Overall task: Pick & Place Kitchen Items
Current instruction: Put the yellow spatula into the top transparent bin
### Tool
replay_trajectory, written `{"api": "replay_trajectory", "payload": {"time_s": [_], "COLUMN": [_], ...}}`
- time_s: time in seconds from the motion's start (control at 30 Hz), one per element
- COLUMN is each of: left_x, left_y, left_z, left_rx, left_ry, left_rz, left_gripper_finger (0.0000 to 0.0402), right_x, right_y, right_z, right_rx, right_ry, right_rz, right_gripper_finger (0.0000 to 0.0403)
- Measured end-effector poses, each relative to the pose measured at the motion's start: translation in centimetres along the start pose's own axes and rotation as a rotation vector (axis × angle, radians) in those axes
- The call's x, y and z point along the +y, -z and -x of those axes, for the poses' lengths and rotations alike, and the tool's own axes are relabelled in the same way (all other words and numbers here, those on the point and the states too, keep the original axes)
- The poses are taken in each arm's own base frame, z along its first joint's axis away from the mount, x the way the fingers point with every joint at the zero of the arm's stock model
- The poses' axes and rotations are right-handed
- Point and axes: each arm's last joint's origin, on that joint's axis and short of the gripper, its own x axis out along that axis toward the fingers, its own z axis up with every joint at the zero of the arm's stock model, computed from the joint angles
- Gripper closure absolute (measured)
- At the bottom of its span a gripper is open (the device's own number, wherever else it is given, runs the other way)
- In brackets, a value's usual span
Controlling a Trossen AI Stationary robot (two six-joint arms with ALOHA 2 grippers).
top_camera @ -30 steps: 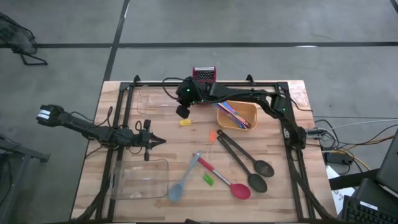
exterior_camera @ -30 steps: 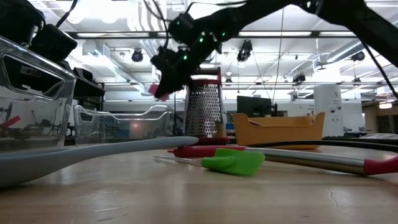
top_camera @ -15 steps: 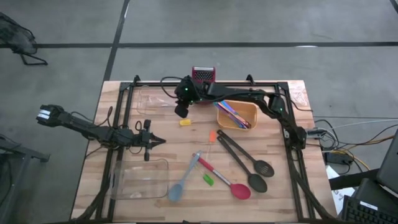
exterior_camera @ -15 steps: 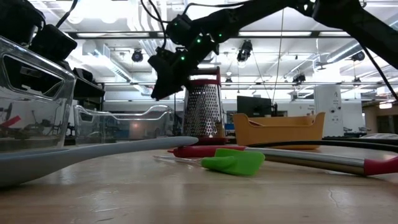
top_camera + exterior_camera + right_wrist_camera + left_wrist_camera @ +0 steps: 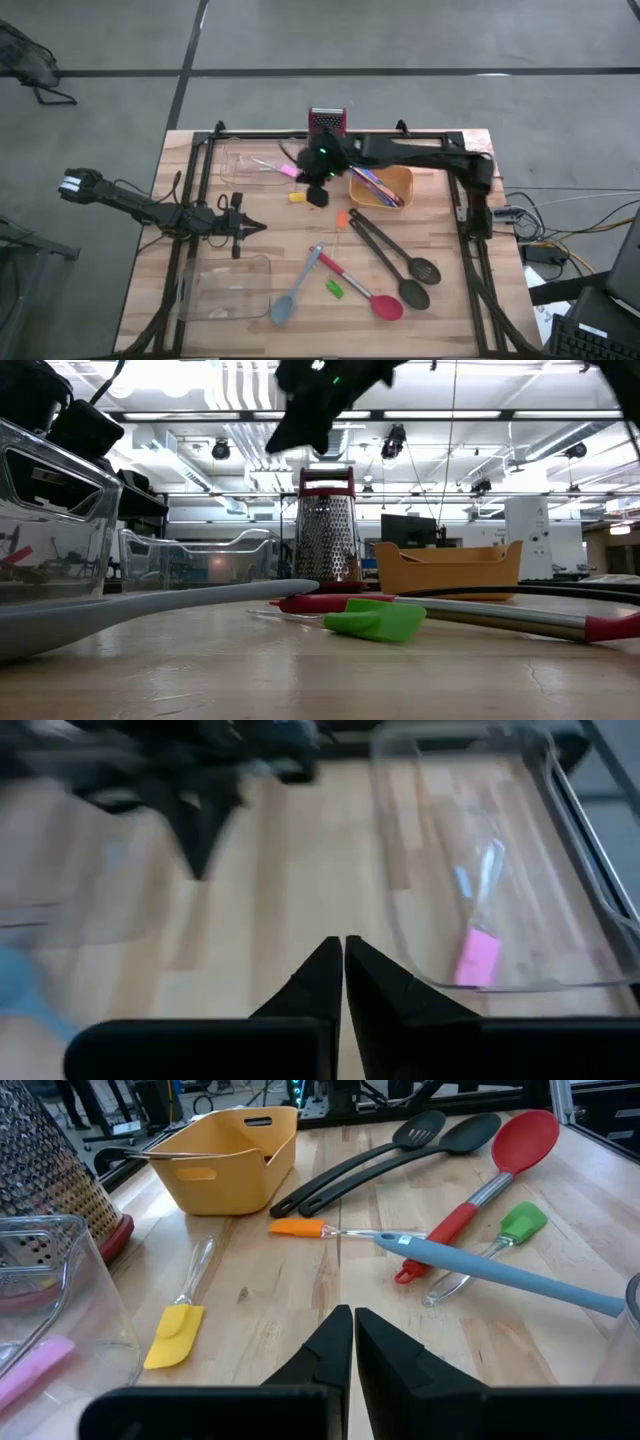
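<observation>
My right gripper [image 5: 316,198] hangs shut and empty above the table, beside the far clear tray [image 5: 250,160]. A pink-headed spatula [image 5: 477,958] lies flat on that tray's floor. A yellow spatula [image 5: 298,197] lies on the table just under the gripper. An orange one [image 5: 341,218], a green one [image 5: 334,289], a grey-blue spatula [image 5: 283,310], a red-headed spoon [image 5: 388,307] and two black spoons, one slotted and one solid, lie flat toward the near right. My left gripper [image 5: 262,227] waits shut at the left, low over the table.
An orange bowl [image 5: 385,185] holding thin coloured sticks stands right of my right gripper. A red-topped metal grater [image 5: 327,121] stands at the far edge. A second clear tray [image 5: 228,288] sits near left. A black frame [image 5: 470,250] runs round the table.
My right gripper held the pink-headed spatula over the far clear tray and has let it go; the spatula now lies in the tray. The gripper then rose and drew back toward the table's right and near side, fingers shut.
</observation>
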Motion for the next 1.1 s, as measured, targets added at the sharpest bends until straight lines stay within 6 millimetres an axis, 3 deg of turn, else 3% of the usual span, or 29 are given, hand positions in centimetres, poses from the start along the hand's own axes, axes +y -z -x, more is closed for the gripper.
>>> {"api": "replay_trajectory", "payload": {"time_s": [0.27, 0.5, 0.8, 0.93, 1.1], "left_x": [0.0, 0.0, 0.0, 0.0, 0.0], "left_y": [0.0, 0.0, 0.0, 0.0, 0.0], "left_z": [0.0, 0.0, 0.0, 0.0, 0.0], "left_rx": [0.003, 0.004, 0.004, 0.004, 0.004], "left_ry": [0.000, 0.000, 0.000, 0.000, 0.000], "left_rz": [-0.001, -0.001, -0.001, -0.001, -0.001], "left_gripper_finger": [0.0378, 0.0378, 0.0378, 0.0378, 0.0378], "right_x": [6.4, 9.6, 8.9, 8.5, 8.0], "right_y": [5.4, 11.6, 19.1, 21.4, 24.2], "right_z": [6.6, 11.5, 14.5, 14.9, 14.6], "right_rx": [-0.216, -0.436, -0.502, -0.492, -0.462], "right_ry": [-0.104, -0.074, 0.080, 0.061, 0.072], "right_rz": [0.141, 0.126, 0.045, -0.072, -0.065], "right_gripper_finger": [0.0394, 0.0394, 0.0394, 0.0394, 0.0394]}}
